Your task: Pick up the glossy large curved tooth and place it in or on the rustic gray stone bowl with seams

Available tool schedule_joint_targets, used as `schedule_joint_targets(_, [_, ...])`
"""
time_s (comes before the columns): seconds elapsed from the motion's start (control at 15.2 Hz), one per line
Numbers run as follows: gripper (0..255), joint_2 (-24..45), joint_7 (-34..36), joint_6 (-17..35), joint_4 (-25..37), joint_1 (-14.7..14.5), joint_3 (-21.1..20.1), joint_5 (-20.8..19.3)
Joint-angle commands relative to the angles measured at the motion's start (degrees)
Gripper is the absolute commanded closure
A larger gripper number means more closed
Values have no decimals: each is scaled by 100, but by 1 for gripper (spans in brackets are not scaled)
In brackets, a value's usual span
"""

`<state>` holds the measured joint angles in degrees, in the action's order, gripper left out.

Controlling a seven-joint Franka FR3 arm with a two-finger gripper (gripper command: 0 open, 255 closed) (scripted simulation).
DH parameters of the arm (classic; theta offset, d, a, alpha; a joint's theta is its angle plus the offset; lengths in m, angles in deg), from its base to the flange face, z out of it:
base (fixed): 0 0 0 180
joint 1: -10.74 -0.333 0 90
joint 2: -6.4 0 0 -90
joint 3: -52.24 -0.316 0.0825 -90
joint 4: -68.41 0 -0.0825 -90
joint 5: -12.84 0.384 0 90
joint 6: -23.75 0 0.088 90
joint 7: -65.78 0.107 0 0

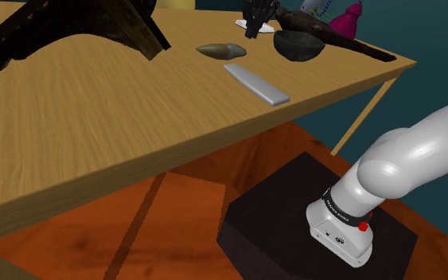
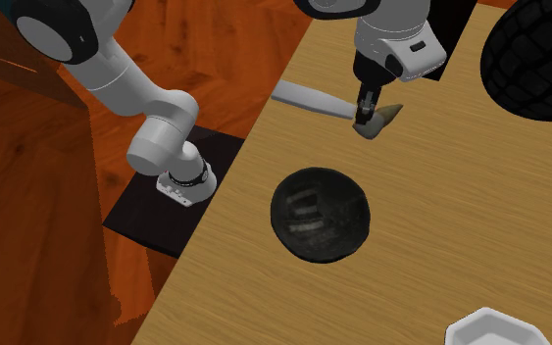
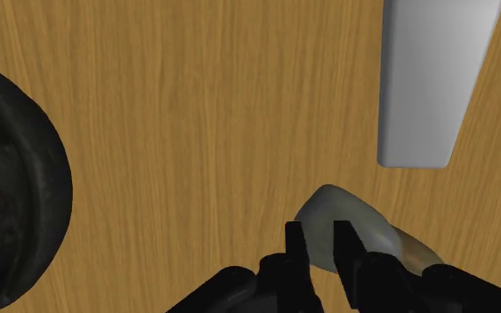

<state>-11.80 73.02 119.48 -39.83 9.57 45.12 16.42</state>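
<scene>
Presently, the wooden table [image 1: 95, 119] is the largest item on record. In the shoulder view its near edge runs from 8 o'clock to 2 o'clock. Beneath it lies a red-brown plank floor [image 1: 158, 227].

The white arm [image 1: 421, 151] rises from the black box stand [image 1: 270, 215], which sits between 4 and 5 o'clock in that view. A large dark arched piece [image 1: 79, 16] stands on the table at 10 o'clock.

The bowl [image 2: 320, 216] is round and dark grey, nearly black, with pale seam marks in its hollow. It sits upright on the table. A white dish [image 2: 489, 329] shows at 5 o'clock in the second exterior view, well apart from the bowl. A flat grey bar [image 1: 256, 83] lies on the wood just beside the tooth without touching it.

The tooth [image 1: 222, 51] is a glossy, curved, olive-grey piece lying flat on the table. In the shoulder view the bowl is at 3 o'clock from it and the bar between 4 and 5 o'clock. In the second exterior view the bowl is at 7 o'clock from it and the bar at about 9 o'clock.

The black gripper [image 3: 318, 229] is over the tooth's blunt end. Its two fingers stand a narrow gap apart — the tooth shows in that gap, and they are not clamped on it.
</scene>
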Motion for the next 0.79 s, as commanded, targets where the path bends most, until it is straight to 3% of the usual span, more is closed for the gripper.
schedule_joint_targets(0.0, [255,0,0,0,0,0,0,0])
schedule_joint_targets(0.4, [255,0,0,0,0,0,0,0])
schedule_joint_targets(0.46, [0,0,0,0,0,0,0,0])
schedule_joint_targets(0.73, [0,1455,-2526,-837,1552,-367,99,-7])
